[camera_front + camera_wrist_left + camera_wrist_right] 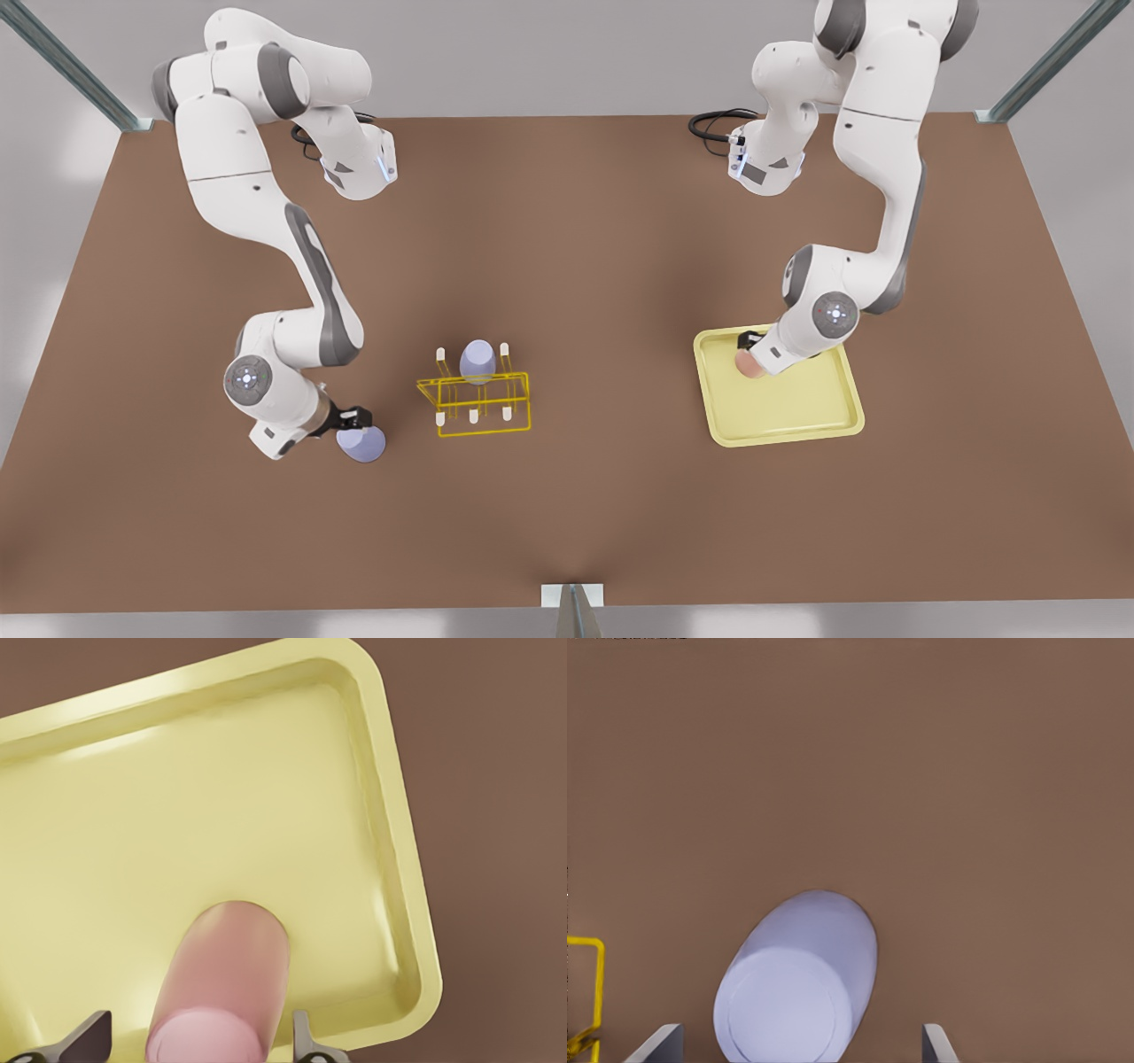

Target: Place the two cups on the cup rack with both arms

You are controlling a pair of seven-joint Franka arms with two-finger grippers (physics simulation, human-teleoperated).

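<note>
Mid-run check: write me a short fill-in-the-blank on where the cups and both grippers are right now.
1. The left gripper brackets the ____ cup.
2. That cup lies in the pale-yellow ____.
3. The right gripper is at a lavender cup on the ____, beside the cup rack.
4. Another lavender cup sits on the ____.

Missing words: pink; tray; table; cup rack

Two white jointed arms (257, 151), grey joint sections, round lit wrist badges, black cables, small black grippers
</note>
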